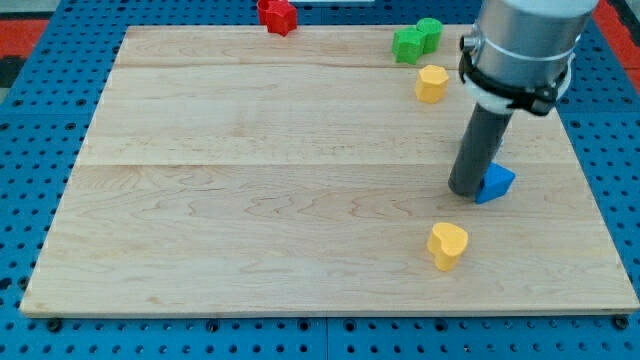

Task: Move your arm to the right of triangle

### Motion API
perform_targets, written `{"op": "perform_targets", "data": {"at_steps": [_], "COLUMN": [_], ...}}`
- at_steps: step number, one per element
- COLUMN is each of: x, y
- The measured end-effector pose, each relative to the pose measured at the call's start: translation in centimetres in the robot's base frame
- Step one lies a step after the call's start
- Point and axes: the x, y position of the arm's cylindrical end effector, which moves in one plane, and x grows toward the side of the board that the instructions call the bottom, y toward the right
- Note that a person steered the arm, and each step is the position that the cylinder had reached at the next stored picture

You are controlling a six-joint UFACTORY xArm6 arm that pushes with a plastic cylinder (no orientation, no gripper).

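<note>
Jaws: none fitted; the arm ends in a dark rod, so nothing is spread, pressed together or pinching. My tip [467, 190] stands on the bench [250, 200] at the view's right, touching or just beside the left edge of the blue triangle [496, 182].

Contents, from the view's left to the view's right:

1. Red block [278, 15], star-like in shape, at the view's top edge of the bench, right beside another red block.
2. Green block [416, 40], lobed shape not clear, near the view's top.
3. Yellow block [432, 83], shape uncertain, just below the green one.
4. Yellow heart-shaped block [447, 245], toward the view's bottom, below my tip and apart from it.
5. Blue triangle, the task's piece, on the right part of the bench at about mid-height. Its left portion is hidden behind the rod. One corner points toward the view's right; its long axis cannot be told, since too little of it shows.

My tip lies on the view's left side of the triangle.
</note>
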Motion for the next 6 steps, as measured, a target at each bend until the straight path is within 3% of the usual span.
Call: {"op": "perform_targets", "data": {"at_steps": [1, 3, 4, 5, 6], "x": [0.9, -3.8, -2.4, -3.5, -9.8], "y": [3.9, 4.9, 6.8, 12.0, 16.1]}}
